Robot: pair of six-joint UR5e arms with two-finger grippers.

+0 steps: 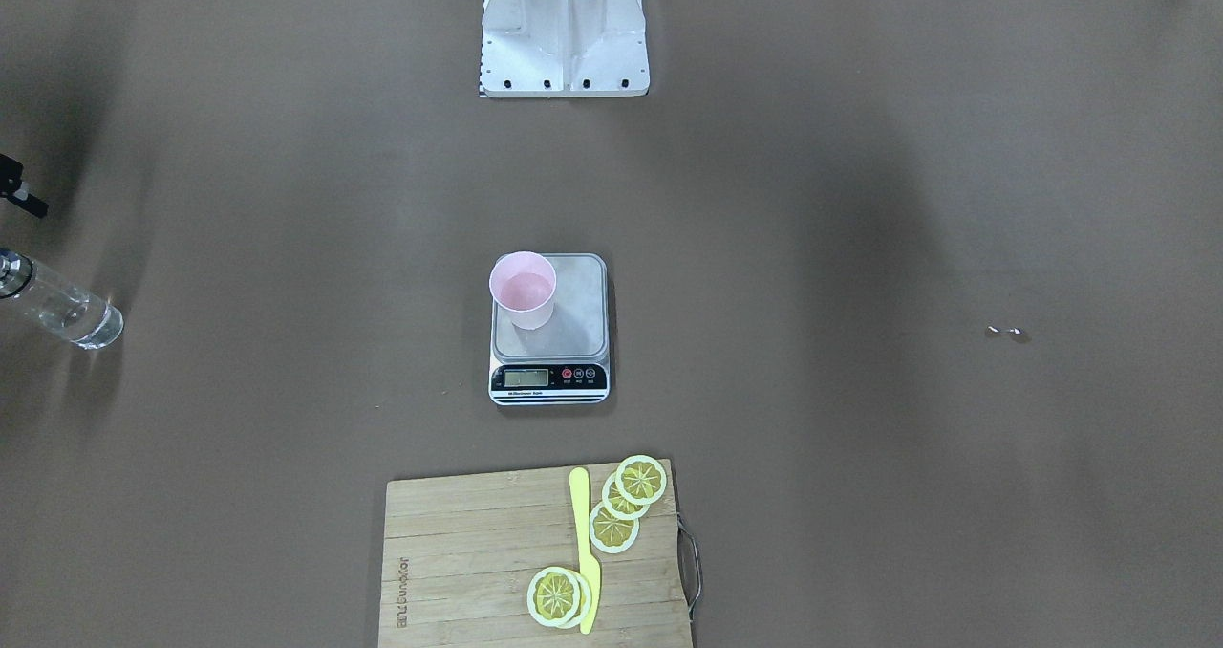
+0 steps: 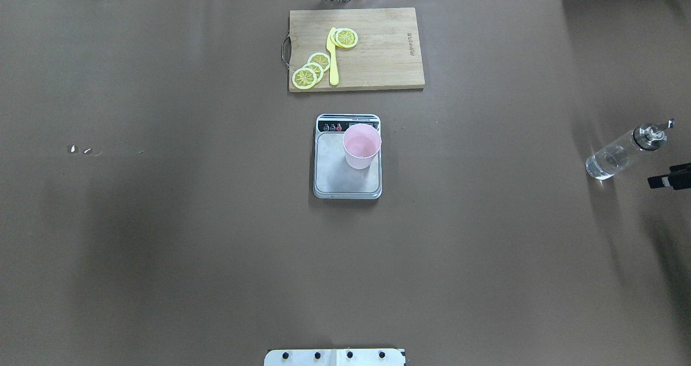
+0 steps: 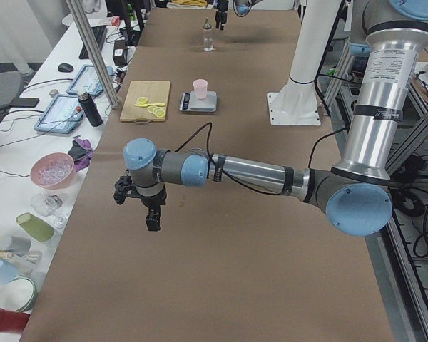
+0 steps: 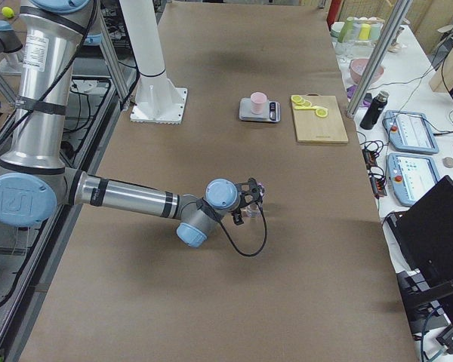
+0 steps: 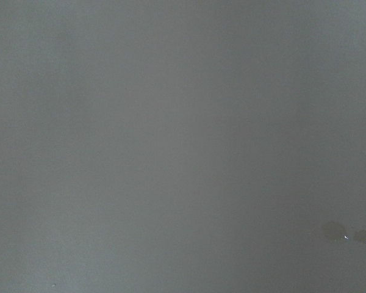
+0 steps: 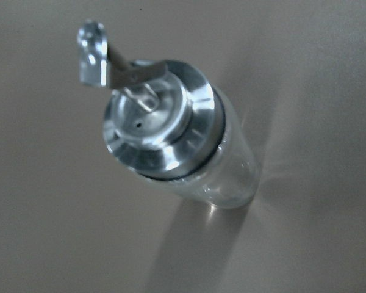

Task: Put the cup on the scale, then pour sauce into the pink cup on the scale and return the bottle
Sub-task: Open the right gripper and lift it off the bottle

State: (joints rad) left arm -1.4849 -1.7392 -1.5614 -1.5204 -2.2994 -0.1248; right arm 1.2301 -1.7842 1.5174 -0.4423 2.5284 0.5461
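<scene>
Cup [image 2: 361, 146] stands upright on the scale [image 2: 340, 180] at mid-surface, on the platform corner by the display, toward the robot's right. Bottle [image 2: 621, 154] stands on its own near the right edge of the surface [image 2: 162, 247], clear sauce [image 2: 607, 163] inside. Right arm is stretched low; right hand [image 4: 251, 202] sits just beside the bottle's top. Left arm reaches toward the left edge, left hand [image 3: 152, 217] pointing down. Fingers apart or together: cannot tell for either hand.

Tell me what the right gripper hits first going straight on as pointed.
Most likely the table top beside the bottle, its metal cap in the right wrist view; right gripper hangs close beside it, depth unclear.
</scene>
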